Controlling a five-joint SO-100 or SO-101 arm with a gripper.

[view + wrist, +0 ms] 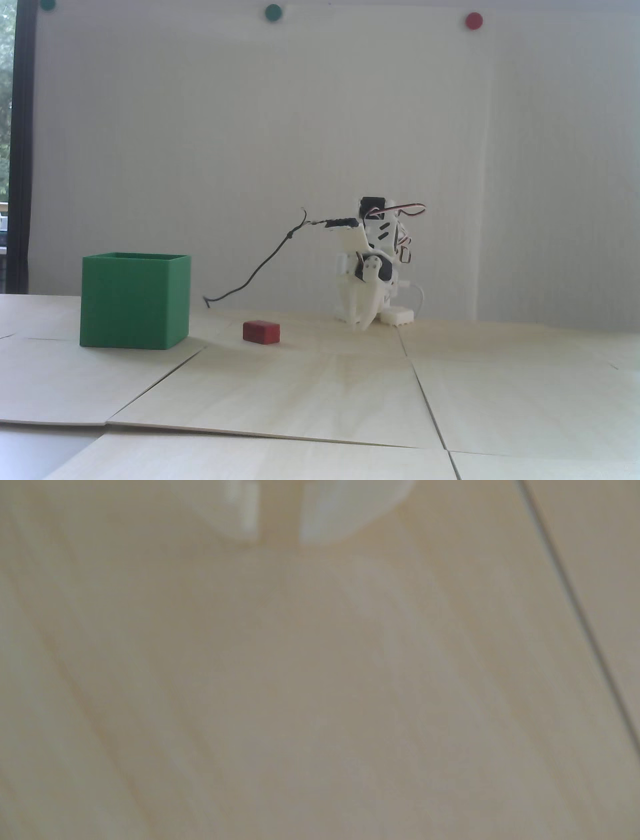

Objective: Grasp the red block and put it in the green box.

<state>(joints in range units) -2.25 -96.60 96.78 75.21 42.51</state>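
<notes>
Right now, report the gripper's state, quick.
Gripper: empty, pointing down at the wooden table; in the wrist view a narrow gap shows between the fingertips. The red block lies apart, ungrasped.

Pale wooden table [320,390] made of flat boards with thin gaps. On top: green box [135,300] at left, small red block [261,332] beside, white robot arm [372,280] behind, maybe a thin black wire [250,280].

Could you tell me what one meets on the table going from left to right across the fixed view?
green box → red block → hand, tips down at the table.
</notes>
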